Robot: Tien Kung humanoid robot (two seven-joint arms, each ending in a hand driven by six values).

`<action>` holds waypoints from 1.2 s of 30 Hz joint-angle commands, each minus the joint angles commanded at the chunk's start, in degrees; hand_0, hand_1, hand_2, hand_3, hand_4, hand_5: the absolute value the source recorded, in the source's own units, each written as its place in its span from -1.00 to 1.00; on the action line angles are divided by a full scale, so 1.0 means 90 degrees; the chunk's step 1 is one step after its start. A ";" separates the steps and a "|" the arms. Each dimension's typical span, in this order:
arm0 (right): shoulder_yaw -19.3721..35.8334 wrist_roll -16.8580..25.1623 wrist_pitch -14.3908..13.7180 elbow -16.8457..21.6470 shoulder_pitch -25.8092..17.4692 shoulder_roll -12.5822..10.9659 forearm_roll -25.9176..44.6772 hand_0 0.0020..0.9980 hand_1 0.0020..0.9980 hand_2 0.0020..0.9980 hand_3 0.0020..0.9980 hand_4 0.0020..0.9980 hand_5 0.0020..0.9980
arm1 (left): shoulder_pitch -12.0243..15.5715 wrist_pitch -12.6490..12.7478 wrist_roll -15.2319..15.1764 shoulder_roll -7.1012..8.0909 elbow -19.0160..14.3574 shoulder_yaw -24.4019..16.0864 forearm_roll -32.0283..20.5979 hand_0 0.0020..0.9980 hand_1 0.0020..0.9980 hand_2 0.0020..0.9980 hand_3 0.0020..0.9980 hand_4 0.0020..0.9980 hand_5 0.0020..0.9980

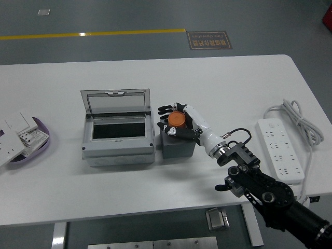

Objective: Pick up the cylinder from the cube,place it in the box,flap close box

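Observation:
An orange cylinder (177, 121) stands on a dark grey cube (179, 147) near the table's middle. My right hand (179, 122) reaches in from the lower right, and its fingers (166, 110) curl around the cylinder, which still sits on the cube. A grey box (118, 148) stands just left of the cube, its clear lid (115, 104) tilted up and back, its inside dark. My left arm is out of sight.
A white power strip (280, 149) with a coiled cable (295, 115) lies at the right. At the left edge a purple dish (43, 142) holds white switch plates (14, 135). The white table's (155, 75) near edge is close below the box.

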 joint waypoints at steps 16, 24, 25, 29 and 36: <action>-0.0008 -0.0143 0.0053 0.0044 -0.0016 0.0012 -0.0034 0.39 0.24 0.13 0.20 -0.54 -1.00 | -0.0001 -0.0004 0.0016 -0.0008 -0.0011 -0.0054 0.0065 0.23 0.23 0.14 0.21 0.36 -0.58; -0.0046 -0.0159 0.0042 0.0045 -0.0021 0.0014 -0.0011 -0.03 0.01 -0.12 -0.15 -0.93 -1.00 | -0.0004 -0.0005 -0.0004 -0.0014 -0.0009 -0.0067 0.0079 0.23 0.23 0.14 0.21 0.36 -0.58; -0.0053 -0.0155 0.0029 0.0043 -0.0021 0.0014 -0.0004 -0.03 0.01 -0.12 -0.15 -0.93 -1.00 | -0.0005 -0.0004 -0.0007 -0.0014 -0.0008 -0.0070 0.0081 0.23 0.23 0.14 0.21 0.36 -0.58; -0.0076 -0.0114 -0.0051 0.0041 -0.0025 0.0021 0.0035 -0.14 -0.05 -0.18 -0.29 -0.95 -1.00 | -0.0005 -0.0003 -0.0009 -0.0014 -0.0009 -0.0083 0.0090 0.23 0.23 0.14 0.21 0.36 -0.57; 0.0044 0.0063 -0.0292 0.0168 -0.0005 0.0095 -0.0009 -0.15 -0.06 -0.19 -0.33 -0.96 -1.00 | 0.0009 0.0000 -0.0009 -0.0019 -0.0013 -0.0102 0.0109 0.23 0.23 0.14 0.21 0.36 -0.57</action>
